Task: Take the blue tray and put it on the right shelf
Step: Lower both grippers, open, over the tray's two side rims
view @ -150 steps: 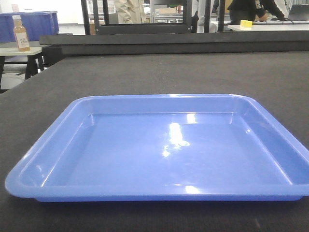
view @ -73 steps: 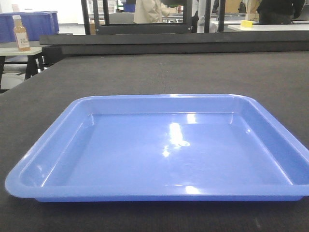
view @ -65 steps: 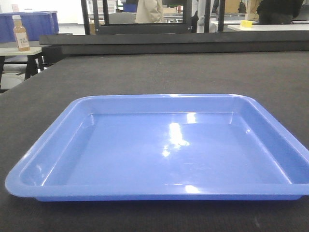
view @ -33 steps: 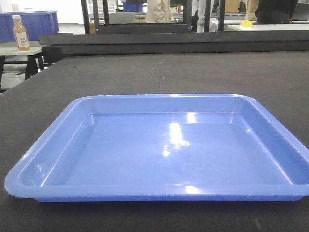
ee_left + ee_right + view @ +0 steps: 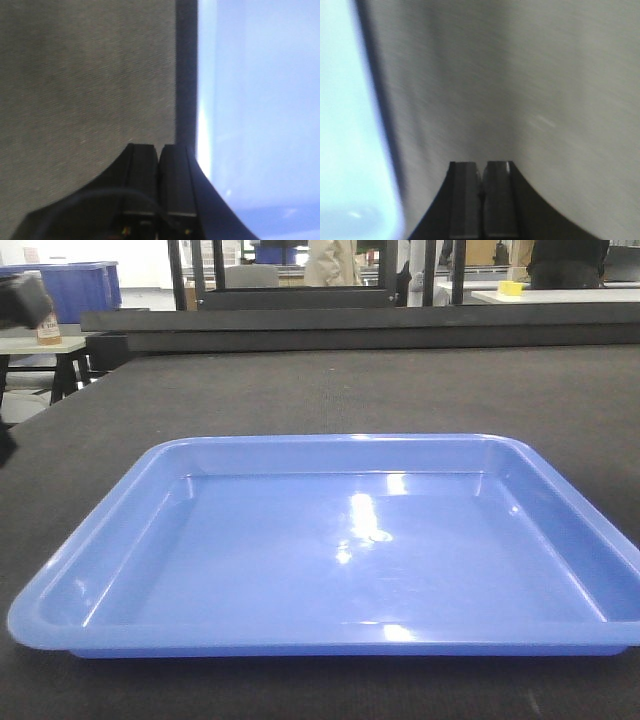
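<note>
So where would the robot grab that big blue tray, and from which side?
Probably by its rolled rim, one gripper per side. The blue tray lies flat on the black table, wide and shallow, so its outward-curling edge is the only pinchable part. The left gripper and right gripper, both shut, sit outside its left and right edges; they must open first.

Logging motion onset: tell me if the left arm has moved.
Yes: the left arm, dark and blurred, has come in from the left edge, covering most of the bottle.
</note>
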### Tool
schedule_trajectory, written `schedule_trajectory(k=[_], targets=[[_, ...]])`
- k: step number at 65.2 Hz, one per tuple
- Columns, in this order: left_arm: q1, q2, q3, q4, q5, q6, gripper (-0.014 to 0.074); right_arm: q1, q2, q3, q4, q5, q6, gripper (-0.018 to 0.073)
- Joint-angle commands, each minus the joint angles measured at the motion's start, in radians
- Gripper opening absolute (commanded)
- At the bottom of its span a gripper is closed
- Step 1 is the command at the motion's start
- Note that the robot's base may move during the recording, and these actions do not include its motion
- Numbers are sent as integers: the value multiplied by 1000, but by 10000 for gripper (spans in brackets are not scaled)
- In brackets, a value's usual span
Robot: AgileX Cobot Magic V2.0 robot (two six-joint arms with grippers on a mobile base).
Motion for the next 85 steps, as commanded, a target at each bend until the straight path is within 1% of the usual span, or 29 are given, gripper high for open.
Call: schedule_trajectory(k=[1, 5, 12, 23, 32, 44, 61, 65, 68, 72, 76, 80, 83, 85], targets=[[-14, 43, -90, -23, -3, -31, -41, 65, 45, -77, -14, -46, 50, 58], [-14, 99, -142, -38, 4, -31, -41, 111, 96, -113, -17, -48, 82, 58], [-14, 161, -203, -40, 16, -31, -41, 151, 149, -145, -17, -54, 115, 58], [-14, 235, -260, -45, 25, -31, -41, 166, 203, -155, -17, -45, 126, 58], [-14, 266, -272, -45, 47, -31, -41, 204, 216, -158, -28, -63, 131, 58], [-16, 266, -272, -45, 96, -31, -41, 207, 220, -159, -44, -74, 132, 58], [-17, 266, -270, -46, 92, -31, -41, 206, 220, -159, -51, -74, 132, 58], [-20, 266, -270, -68, 90, -31, -41, 206, 220, -159, -50, -71, 132, 58], [-27, 266, -270, -75, 83, -31, -41, 206, 220, -159, -50, -68, 132, 58], [-41, 266, -270, -66, 73, -31, -39, 206, 220, -159, -50, -63, 132, 59], [-62, 266, -270, -54, 63, -31, -22, 206, 220, -159, -50, -59, 132, 60], [-90, 266, -270, -34, 61, -31, 24, 206, 220, -159, -50, -58, 132, 62], [-108, 266, -270, 9, 60, -31, 72, 206, 220, -159, -50, -57, 132, 79], [-118, 266, -270, 39, 59, -33, 120, 206, 220, -159, -50, -56, 132, 118]])
